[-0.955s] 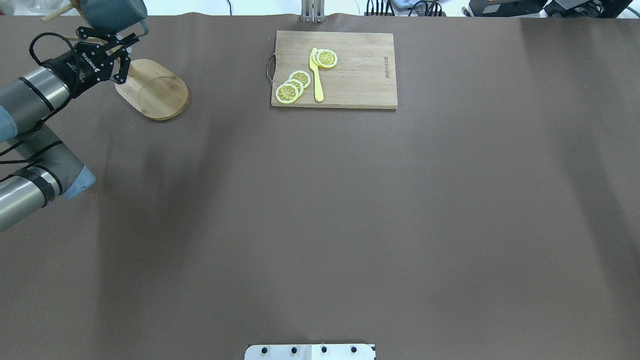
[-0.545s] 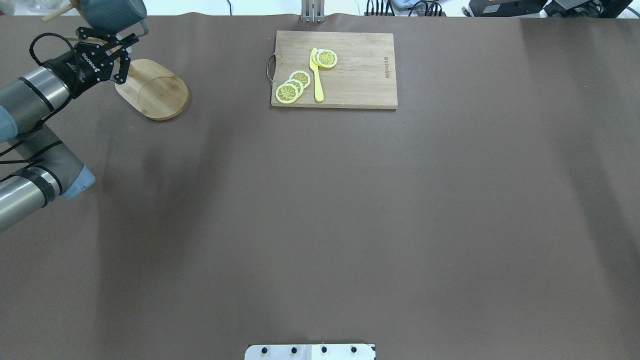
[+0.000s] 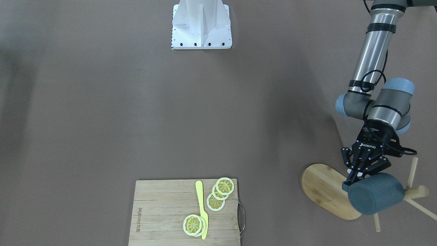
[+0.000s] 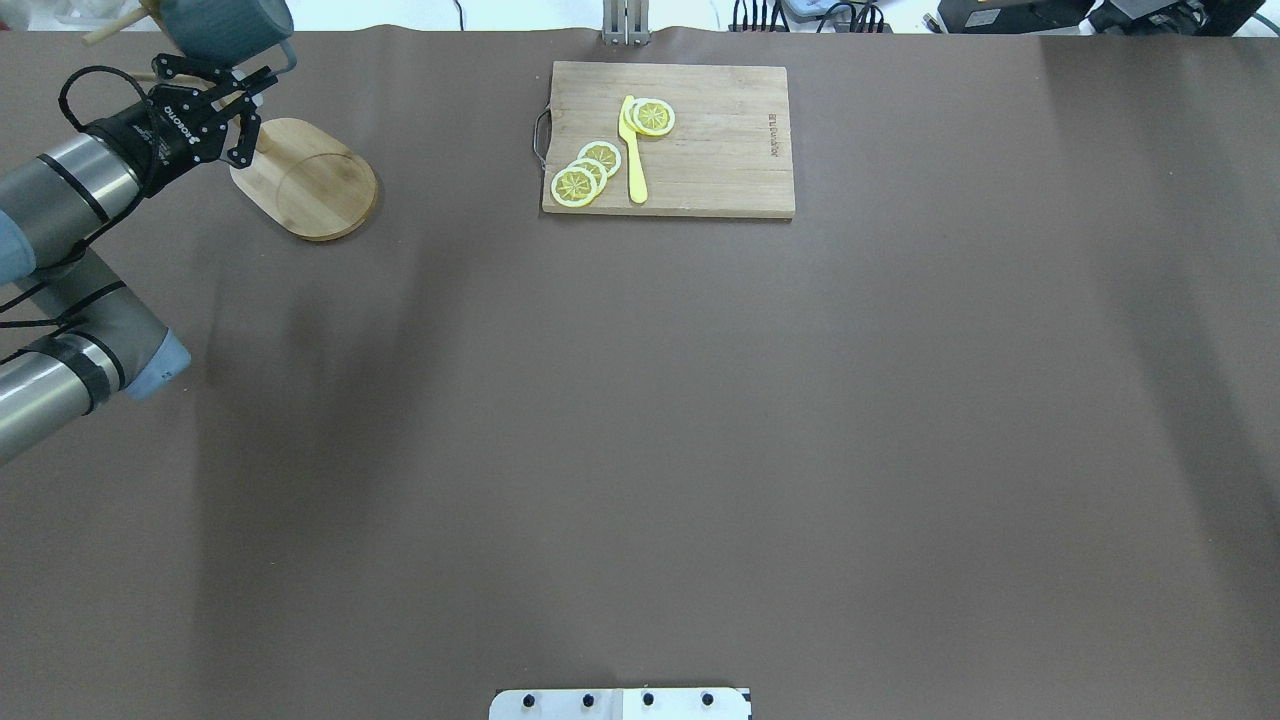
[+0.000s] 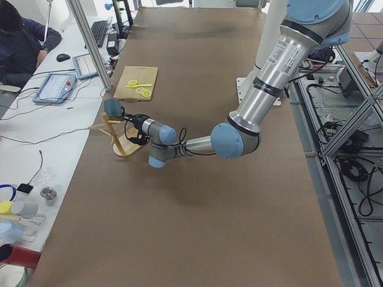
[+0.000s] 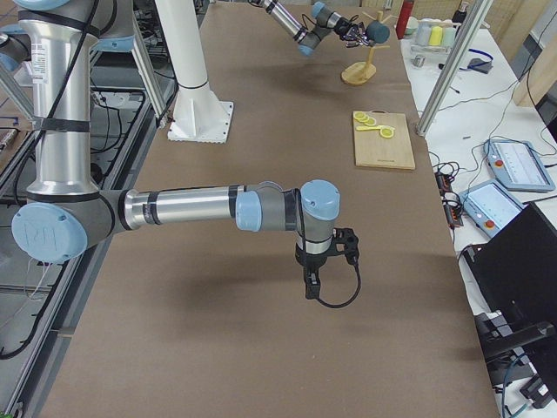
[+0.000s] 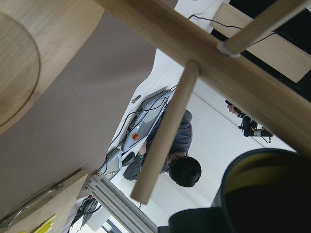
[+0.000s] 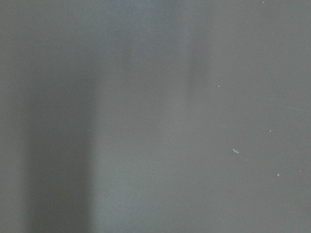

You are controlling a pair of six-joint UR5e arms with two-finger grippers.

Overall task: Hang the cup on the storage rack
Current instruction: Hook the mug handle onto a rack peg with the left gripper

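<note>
Overhead exterior: almost nothing is changed; dark blue-grey mug [image 4: 225, 25] is at light bamboo mug tree [image 4: 310, 180], left gripper [image 4: 262, 100] still closed on its handle.

**Soft, even light; left wrist view blurred and burnt out**

Diffuse light from above falls evenly on the brown desk [image 4: 640, 450]. It leaves only broad, soft-edged shadow bands in the overhead view and a dim upper-left corner in the front-facing one. The strip beyond the desk's far edge is washed out white. A bright streak of glare runs along the metal tube of the left arm [image 3: 370, 58]. In the left wrist view the storage rack [image 7: 204, 43] is very close and soft, the cup [image 7: 262, 194] is dark and out of focus, and the background burns white. The right wrist view is flat grey, darker at its left.
</note>
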